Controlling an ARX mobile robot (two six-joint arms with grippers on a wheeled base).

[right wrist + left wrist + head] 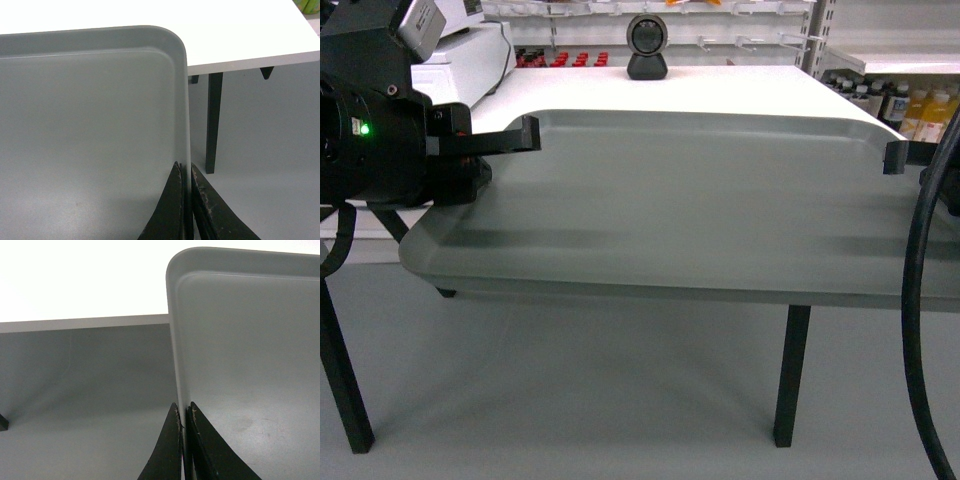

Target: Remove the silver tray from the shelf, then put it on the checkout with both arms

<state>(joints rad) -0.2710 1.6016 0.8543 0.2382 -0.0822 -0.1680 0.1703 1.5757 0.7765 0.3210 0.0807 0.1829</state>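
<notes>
The silver tray point(690, 200) is held level in the air, its far edge over the near part of the white checkout point(720, 85). My left gripper point(525, 135) is shut on the tray's left rim. My right gripper point(895, 157) is shut on its right rim. In the left wrist view the black fingers point(170, 450) of the left gripper point(183, 412) pinch the tray point(250, 365) by its rim, with the checkout point(80, 280) beyond. In the right wrist view the right gripper point(184, 170) clamps the tray point(90, 125) by its rim near the checkout point(240, 30). The shelf is in view.
A black round camera device point(647, 47) stands at the checkout's far edge. A white machine point(470, 55) sits at the back left. Store racks with bottles point(900, 100) stand at the right. Black table legs point(790, 370) rise from the grey floor below the tray.
</notes>
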